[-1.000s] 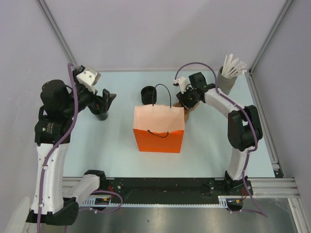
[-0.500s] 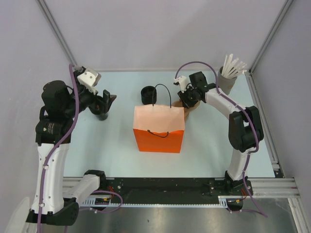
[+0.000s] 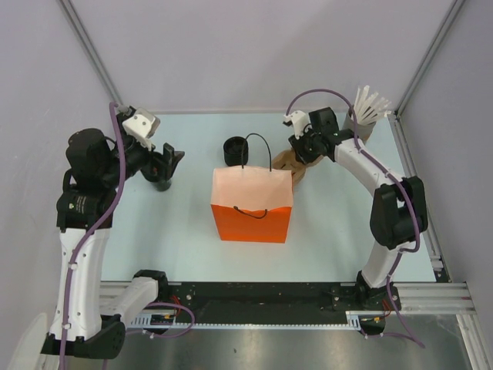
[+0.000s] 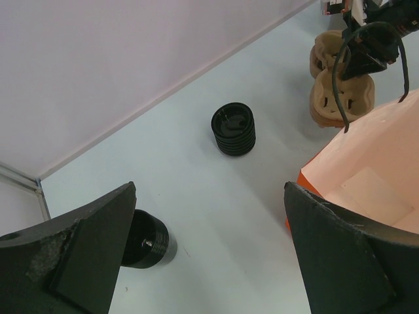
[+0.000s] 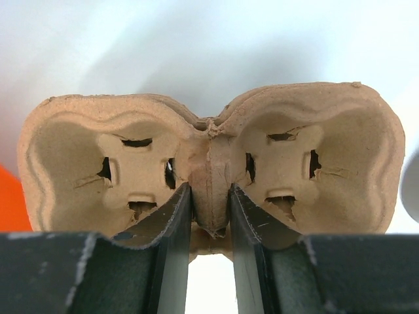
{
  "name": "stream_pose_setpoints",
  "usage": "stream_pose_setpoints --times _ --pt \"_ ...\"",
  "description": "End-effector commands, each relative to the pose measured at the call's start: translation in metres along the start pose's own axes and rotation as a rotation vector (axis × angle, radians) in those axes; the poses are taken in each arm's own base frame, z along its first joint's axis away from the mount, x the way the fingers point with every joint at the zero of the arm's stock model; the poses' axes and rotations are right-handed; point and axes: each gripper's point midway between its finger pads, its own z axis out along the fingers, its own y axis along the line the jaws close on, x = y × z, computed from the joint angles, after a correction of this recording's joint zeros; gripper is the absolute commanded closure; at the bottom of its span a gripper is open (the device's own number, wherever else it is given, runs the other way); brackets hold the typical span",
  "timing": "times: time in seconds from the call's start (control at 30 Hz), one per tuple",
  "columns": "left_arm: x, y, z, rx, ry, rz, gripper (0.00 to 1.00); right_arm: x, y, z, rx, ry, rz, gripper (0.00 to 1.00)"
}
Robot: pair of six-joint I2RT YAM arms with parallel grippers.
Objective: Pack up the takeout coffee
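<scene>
Right wrist: right pincer (image 5: pixel 209 190) clamped on pulp carrier (image 5: pixel 131 170) centre ridge, arm outstretched.

1. Cup carrier (image 5: pixel 209 163): moulded paper pulp, tan, matt, rough and fibrous, ragged at its slots
2. Bag (image 3: pixel 252 222): orange paper, matt, smooth, sharply creased
3. Cup (image 4: pixel 234 129) at the bag's 11 o'clock: black ribbed plastic with a faint sheen
4. Worktop (image 3: pixel 185 231): pale blue, smooth, matt
5. Left gripper (image 4: pixel 209 196) jaws: black matt plastic, scuffed grey at the edges
6. Right gripper (image 5: pixel 208 196) jaws: dark, smooth, lightly scratched
</scene>
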Motion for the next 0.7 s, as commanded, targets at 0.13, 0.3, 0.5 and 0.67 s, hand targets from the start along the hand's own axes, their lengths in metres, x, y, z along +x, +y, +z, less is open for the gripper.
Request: stream_pose_setpoints --times 0.13,0.3,0.5,0.67 --pt "-0.007 -0.001 -0.003 0.005 -0.042 0.013 0.00 -0.007 -0.061 0.008 0.240 -0.023 0.088 0.70" --pt "-0.005 -0.001 -0.002 0.008 -0.039 0.011 0.00 0.004 -0.076 0.011 0.307 0.010 0.128 0.70" --pt "-0.004 -0.001 -0.002 0.008 -0.039 0.010 0.00 0.010 -0.080 0.011 0.298 0.020 0.174 0.62" --pt "-0.004 -0.001 -0.002 0.008 -0.040 0.008 0.00 0.009 -0.076 0.011 0.272 0.015 0.177 0.59"
